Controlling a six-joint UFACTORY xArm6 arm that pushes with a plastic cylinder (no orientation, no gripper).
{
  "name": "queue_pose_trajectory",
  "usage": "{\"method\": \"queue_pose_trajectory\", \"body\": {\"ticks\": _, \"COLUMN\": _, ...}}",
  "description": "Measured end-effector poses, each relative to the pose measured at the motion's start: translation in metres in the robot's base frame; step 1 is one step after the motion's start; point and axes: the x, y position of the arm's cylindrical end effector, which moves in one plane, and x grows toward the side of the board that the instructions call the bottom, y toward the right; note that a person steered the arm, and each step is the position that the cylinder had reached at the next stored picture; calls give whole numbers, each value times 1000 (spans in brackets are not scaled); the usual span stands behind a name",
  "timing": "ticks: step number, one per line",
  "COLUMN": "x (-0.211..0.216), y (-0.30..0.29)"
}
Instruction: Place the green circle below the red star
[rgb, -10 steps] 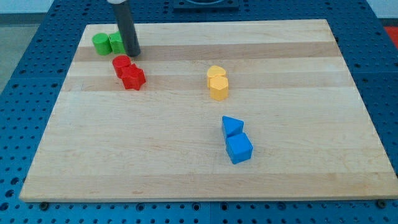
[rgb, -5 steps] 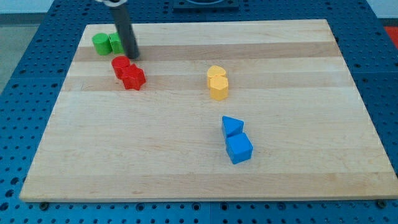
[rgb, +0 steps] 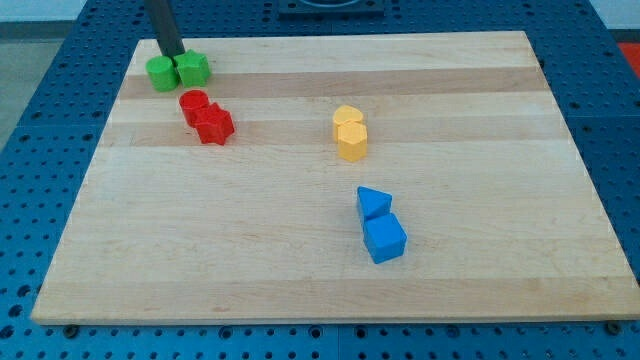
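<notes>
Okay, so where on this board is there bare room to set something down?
Bare wood spans the view's bottom left, below the red blocks, and the right side past the yellow blocks and blue blocks. The top-left corner is crowded: green blocks, my tip.

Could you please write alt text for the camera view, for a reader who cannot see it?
My tip stands at the board's top-left corner, just above two touching green blocks. Below them sits a red pair, a yellow pair lies mid-board, and a blue pair lies nearer the view's bottom.
</notes>
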Motion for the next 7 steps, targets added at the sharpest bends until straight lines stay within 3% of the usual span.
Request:
{"method": "queue_pose_trajectory", "body": {"ticks": 1, "x": 26, "y": 0}}
{"method": "queue_pose_trajectory", "body": {"ticks": 3, "x": -6, "y": -33}}
{"method": "queue_pose_trajectory", "body": {"ticks": 6, "x": 93, "y": -47}}
{"method": "queue_pose_trajectory", "body": {"ticks": 7, "x": 84, "y": -75}}
